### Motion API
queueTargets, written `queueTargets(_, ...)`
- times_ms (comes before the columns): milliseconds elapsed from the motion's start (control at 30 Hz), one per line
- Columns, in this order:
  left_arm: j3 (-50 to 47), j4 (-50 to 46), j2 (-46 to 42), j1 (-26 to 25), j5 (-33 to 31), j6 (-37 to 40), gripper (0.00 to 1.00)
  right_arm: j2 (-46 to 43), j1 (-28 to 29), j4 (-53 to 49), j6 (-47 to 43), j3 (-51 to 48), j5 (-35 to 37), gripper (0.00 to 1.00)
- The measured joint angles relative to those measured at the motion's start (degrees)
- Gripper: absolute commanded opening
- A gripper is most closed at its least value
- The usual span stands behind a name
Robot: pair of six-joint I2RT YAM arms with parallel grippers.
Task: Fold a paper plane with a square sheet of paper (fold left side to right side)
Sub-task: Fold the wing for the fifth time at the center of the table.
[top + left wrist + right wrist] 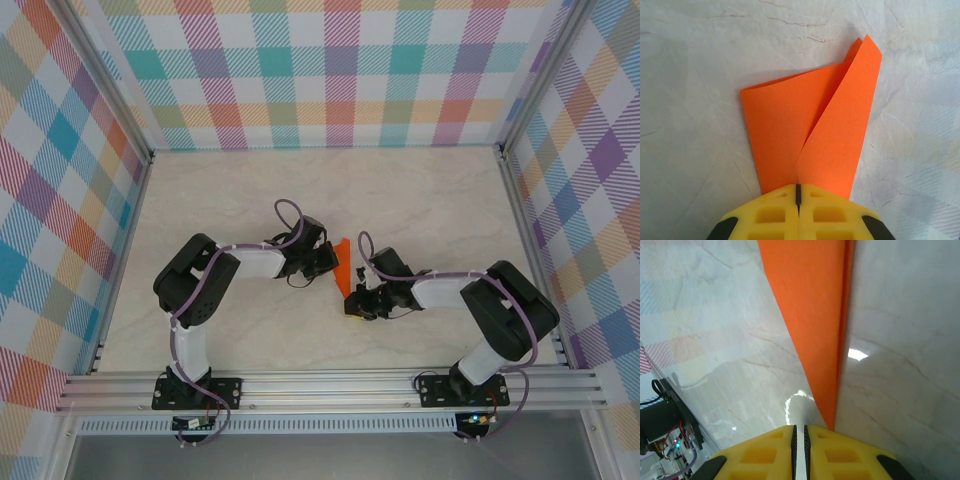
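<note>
We see the folded orange paper [810, 130] over the middle of the tabletop [690, 75], creased and tapering. Our left pincer [797, 192] is clenched tight on one end. Our right pincer [800, 432] is at its narrow tip, jaws nearly together.

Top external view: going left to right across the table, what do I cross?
In order: left arm → left gripper → folded orange paper → right gripper → right arm.
</note>
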Motion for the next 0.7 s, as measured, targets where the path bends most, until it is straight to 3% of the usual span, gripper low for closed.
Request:
queueTargets(333,0.0,0.0,0.0,0.0,0.0,0.0,0.0,-6.4,-2.5,-5.4,-1.3,8.5,-0.4,0.16)
queueTargets(700,0.0,0.0,0.0,0.0,0.0,0.0,0.0,7.3,-4.2,0.3,1.6,11.4,0.2,0.16)
